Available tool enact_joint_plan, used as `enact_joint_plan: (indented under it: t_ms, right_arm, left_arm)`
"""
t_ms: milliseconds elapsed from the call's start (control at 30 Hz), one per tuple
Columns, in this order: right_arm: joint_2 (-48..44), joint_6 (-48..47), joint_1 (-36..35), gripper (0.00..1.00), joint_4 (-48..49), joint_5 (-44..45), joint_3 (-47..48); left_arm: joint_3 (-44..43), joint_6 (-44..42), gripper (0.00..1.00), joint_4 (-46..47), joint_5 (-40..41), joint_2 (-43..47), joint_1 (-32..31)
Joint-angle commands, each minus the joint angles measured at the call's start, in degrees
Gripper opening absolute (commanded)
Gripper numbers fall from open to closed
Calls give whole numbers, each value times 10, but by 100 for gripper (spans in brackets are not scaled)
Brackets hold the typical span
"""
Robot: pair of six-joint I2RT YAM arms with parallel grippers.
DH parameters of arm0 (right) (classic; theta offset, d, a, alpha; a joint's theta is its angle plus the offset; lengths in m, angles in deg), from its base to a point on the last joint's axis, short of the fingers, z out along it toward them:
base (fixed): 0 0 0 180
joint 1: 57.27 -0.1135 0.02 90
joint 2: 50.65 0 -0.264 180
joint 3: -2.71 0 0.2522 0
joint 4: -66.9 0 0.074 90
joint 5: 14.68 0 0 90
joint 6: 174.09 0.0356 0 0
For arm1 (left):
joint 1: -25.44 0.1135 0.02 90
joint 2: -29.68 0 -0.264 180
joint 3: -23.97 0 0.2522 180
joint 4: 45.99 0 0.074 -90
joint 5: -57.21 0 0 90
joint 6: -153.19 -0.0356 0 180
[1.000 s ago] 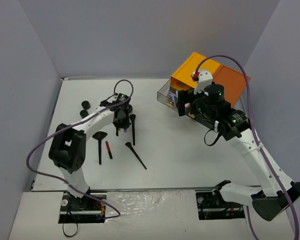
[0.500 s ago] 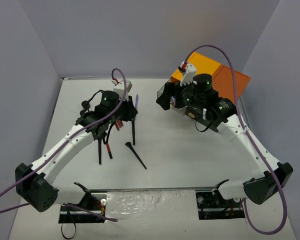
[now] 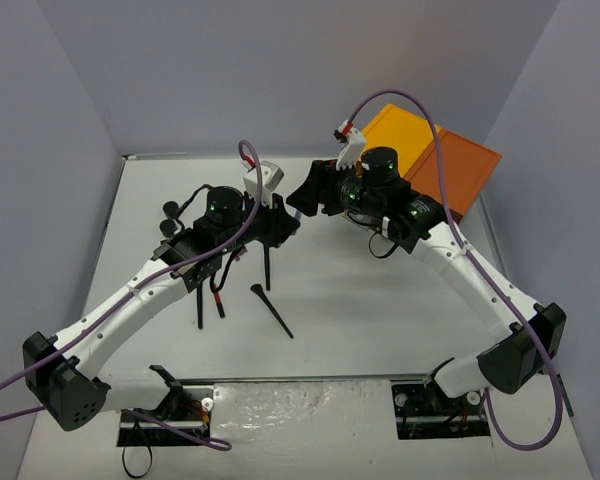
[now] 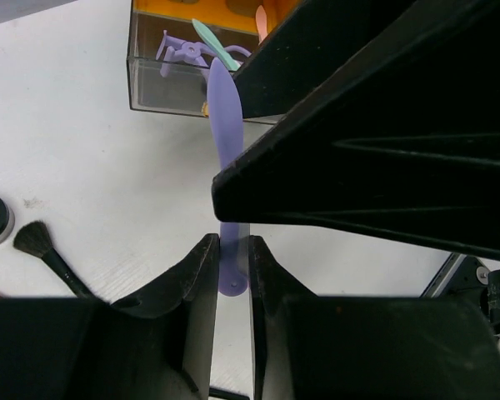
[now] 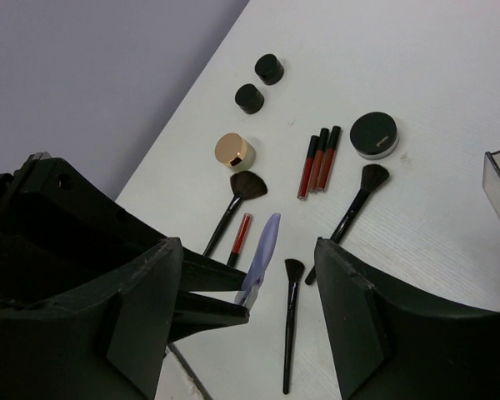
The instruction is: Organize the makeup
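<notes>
left gripper (image 4: 232, 260): clamped on purple stick (image 4: 224, 125)
right gripper (image 5: 248, 279): jaws apart, flanking it
advice: right pinches squarely before left lets go

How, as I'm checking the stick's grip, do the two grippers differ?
The left gripper is shut on the purple stick; the right gripper is open, holding nothing. The left grips the stick's base; the right straddles its free end. Both are black and centred on that stick.

Jars (image 3: 170, 210) far left on the table (image 3: 380, 290) — brushes (image 3: 271, 310) just right of them. Drawer box (image 3: 430, 160) back right, well apart.
</notes>
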Motion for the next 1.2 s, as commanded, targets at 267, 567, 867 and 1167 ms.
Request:
enact_joint_plan:
  t_ms: [267,567,867,1167]
  right_arm:
    - [-5,21,-9,31,76,-8,-33]
    - [-15,-10,-7,0,63,24,-26]
    - [-7,-159,3,0,-91,244,68]
    - [34,-233,46,0,-159,400,132]
  left_arm:
    - [-54,2,0,80,-9,10,-7]
    - [-49,11,26,70,-3,0,-7]
    - [-8,9,84,17,71,17,-5]
    - [31,5,94,-40,115,11,0]
